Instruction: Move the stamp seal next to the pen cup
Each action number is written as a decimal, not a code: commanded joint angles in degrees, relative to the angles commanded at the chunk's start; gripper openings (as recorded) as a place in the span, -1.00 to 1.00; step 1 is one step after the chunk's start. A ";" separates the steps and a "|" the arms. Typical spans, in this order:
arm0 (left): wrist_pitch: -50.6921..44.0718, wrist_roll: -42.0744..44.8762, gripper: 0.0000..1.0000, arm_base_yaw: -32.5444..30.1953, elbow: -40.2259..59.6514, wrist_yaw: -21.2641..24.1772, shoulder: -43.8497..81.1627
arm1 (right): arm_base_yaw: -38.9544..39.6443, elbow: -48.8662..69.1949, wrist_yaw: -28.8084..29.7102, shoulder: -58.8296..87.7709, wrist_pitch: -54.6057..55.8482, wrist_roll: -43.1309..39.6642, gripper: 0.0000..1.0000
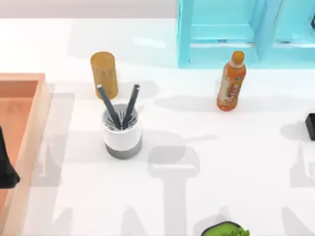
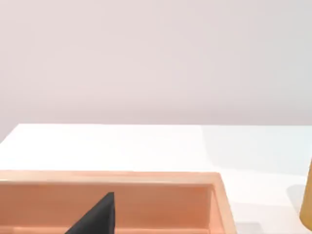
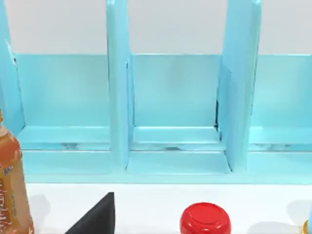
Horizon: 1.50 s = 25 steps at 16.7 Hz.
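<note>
The stamp seal (image 3: 205, 219) shows in the right wrist view as a glossy red, rounded knob with a smooth plastic sheen. The knob is uppermost, so its long axis seems to stand vertical, though the picture's edge cuts off its base. It stands on the smooth white table (image 1: 221, 147) in front of the light blue, flat-panelled rack (image 3: 175, 92), apart from it and to one side of the orange drink bottle with a printed label (image 1: 231, 81). A black block at the top view's right edge may be its base, but that cannot be told; either way it is well apart from the pen cup (image 1: 122, 132). This short round cup is matt white above a grey base band. It stands upright left of centre, with two dark grey pens leaning apart in a V. Just behind it stands a plain amber-yellow cylinder (image 1: 104, 73). The left gripper (image 1: 6, 167), a dark wedge, hangs over the shallow peach-coloured wooden tray (image 1: 29, 142) at the table's left. The right gripper (image 3: 95, 217) appears as a dark tip near the bottle. For both grippers, whether the jaws are apart or together cannot be told.
</note>
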 joint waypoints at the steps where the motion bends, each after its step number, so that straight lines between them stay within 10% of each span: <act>1: 0.00 0.00 1.00 0.00 0.00 0.00 0.00 | 0.00 0.00 0.00 0.00 0.00 0.00 1.00; 8: 0.00 0.00 1.00 0.00 0.00 0.00 0.00 | -0.24 12.57 0.01 12.66 -10.69 -0.11 1.00; 25: 0.00 0.00 1.00 0.00 0.00 0.00 0.00 | -1.58 94.70 0.10 105.70 -71.31 -0.70 1.00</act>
